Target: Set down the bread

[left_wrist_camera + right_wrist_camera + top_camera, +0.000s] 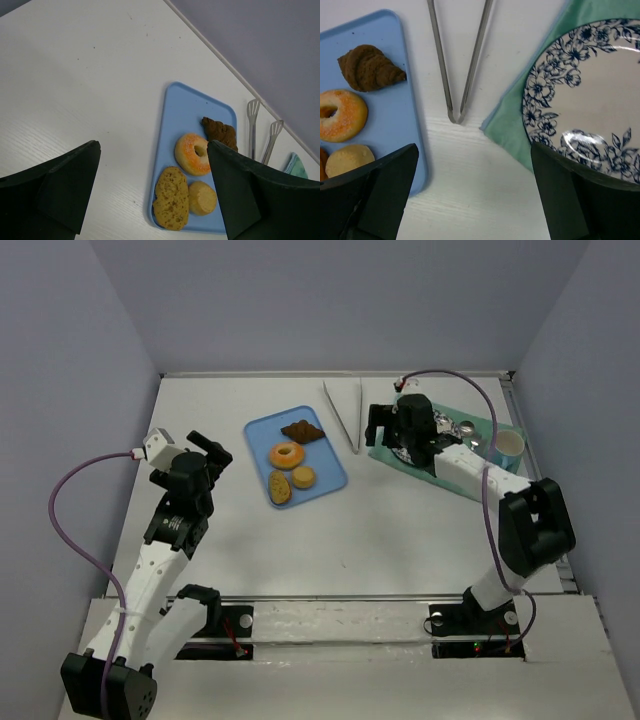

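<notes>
Here, both my left fingers (pixel 50 190) and right fingers (pixel 375 195) spread apart and empty, the bread (pixel 287 455) sits untouched on the blue tray (pixel 328 462) at the middle of the bench (pixel 250 540), and next, I judge, comes grasping the tongs (pixel 343 415) between tray and plate (pixel 600 100).

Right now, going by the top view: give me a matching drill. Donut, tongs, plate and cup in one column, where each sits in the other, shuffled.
Things
1. donut
2. tongs
3. plate
4. cup

Places
a. left part of the green mat
b. right end of the mat, by the side wall
c. on the blue tray
d. on bare table, between tray and mat

Pairs: 1-c, 2-d, 3-a, 4-b
</notes>
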Robot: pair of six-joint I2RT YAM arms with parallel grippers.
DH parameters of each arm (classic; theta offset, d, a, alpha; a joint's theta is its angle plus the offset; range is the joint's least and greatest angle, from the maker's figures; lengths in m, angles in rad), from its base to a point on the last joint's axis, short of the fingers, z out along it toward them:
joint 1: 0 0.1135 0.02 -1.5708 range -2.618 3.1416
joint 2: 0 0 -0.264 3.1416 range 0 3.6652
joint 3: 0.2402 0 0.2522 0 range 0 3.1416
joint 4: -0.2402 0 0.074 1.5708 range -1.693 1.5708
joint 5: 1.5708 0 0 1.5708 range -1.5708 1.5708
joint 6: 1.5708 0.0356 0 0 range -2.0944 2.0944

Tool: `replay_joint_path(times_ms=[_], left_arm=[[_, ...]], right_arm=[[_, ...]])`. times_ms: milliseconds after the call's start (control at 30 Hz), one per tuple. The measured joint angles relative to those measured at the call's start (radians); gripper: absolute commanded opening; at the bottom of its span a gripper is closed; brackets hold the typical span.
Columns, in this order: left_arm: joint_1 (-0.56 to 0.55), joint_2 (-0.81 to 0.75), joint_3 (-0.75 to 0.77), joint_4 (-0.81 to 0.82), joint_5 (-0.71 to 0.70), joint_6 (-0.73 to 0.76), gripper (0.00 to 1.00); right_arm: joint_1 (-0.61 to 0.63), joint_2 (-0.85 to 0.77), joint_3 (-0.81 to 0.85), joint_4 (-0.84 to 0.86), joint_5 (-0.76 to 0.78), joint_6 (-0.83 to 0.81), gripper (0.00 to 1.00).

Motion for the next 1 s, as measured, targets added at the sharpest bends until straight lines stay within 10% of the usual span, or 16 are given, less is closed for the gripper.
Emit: replay_joint_path(times_ms=[400,900,1000], left_arm=[[0.000,0.020,0.000,0.002,-0.012,0.000,0.99],[0.000,0.070,0.000,0.002,-0.036,0.000,0.99],[0.000,0.071,0.000,0.002,-0.041,0.000,0.99]], right_arm=[[0.000,0.589,0.613,-0.175,-0.087,-0.135,1.00],[0.001,0.907,1.019,-0.364,-0.102,-0.138,0.99],[0.002,0.971,1.130,-0.415,-0.062,-0.121,0.81]])
